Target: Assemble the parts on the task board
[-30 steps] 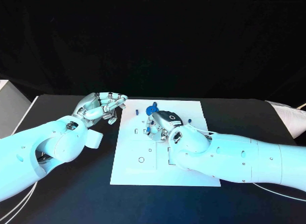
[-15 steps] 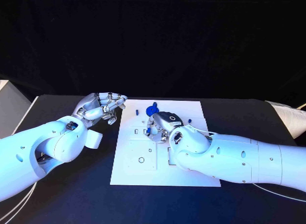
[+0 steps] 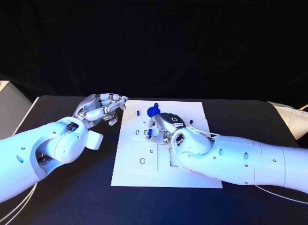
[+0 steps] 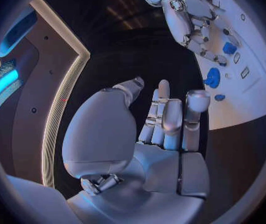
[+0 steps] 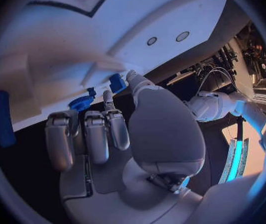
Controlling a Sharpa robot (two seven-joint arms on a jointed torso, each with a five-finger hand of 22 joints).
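The white task board point(image 3: 135, 172) lies in the middle of the black table. My right hand point(image 3: 165, 124) reaches down onto its far half, and thumb and a finger pinch a small blue part point(image 3: 150, 132) that sits on the board; the right wrist view shows this part point(image 5: 117, 82) between the thumb tip and a fingertip. A round blue part point(image 3: 152, 111) stands just beyond the hand, and it is the round blue part point(image 5: 80, 103) beside the fingers. My left hand point(image 3: 100, 107) hovers off the board's far left corner, fingers apart, holding nothing point(image 4: 164, 119).
A short blue peg point(image 3: 138, 112) stands near the board's far left edge, and another blue piece point(image 3: 192, 123) lies right of my right hand. A long blue piece point(image 5: 2, 118) lies further along the board. A white box point(image 3: 5, 105) stands at the table's left edge.
My right hand has shifted slightly, so the small blue part at its fingertips now shows in the head view. The left hand has not moved.
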